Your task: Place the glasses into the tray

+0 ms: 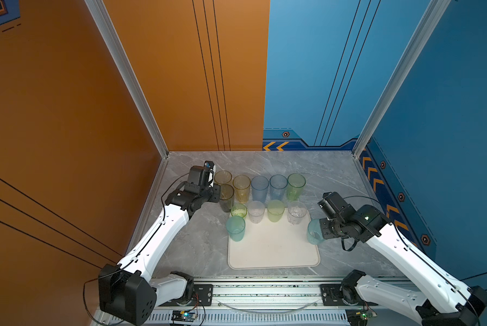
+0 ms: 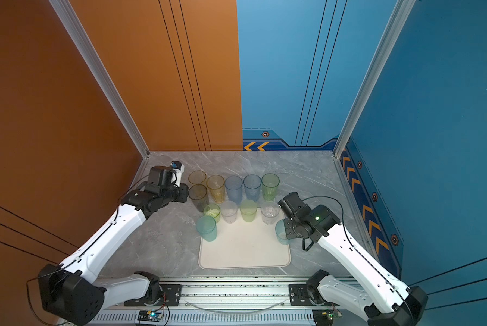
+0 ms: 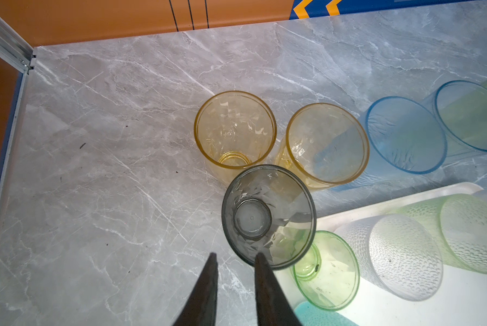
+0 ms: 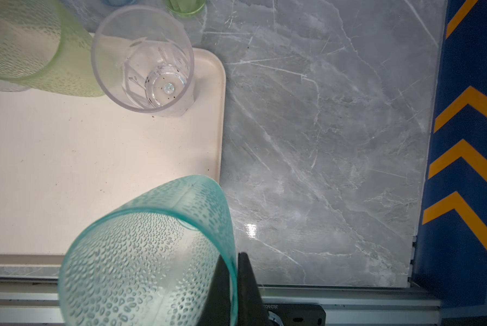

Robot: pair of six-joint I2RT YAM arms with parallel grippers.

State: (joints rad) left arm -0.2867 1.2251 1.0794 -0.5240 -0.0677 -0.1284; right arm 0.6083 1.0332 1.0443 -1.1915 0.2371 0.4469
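**Top views, then wrists: one pinch, one straddle**

In both top views, grips teal glass (image 1: pixel 312 240) with right gripper (image 1: pixel 318 233), tray (image 1: pixel 273 254) edge just beside the jaws. Left wrist: straddles smoky grey glass (image 3: pixel 267 214) rim with left gripper (image 3: pixel 236 255), jaws narrowly apart, not clamping. Right wrist: pinches teal wall between closed jaws.

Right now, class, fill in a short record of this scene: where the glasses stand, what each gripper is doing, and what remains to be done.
tray: cream, on the grey table
glasses in it: five, along its far and left edges
glasses off it: six, standing beyond its far edge
left gripper: open, straddling the grey glass rim
right gripper: shut on the teal glass rim, at the tray's right edge
left to do: seven glasses
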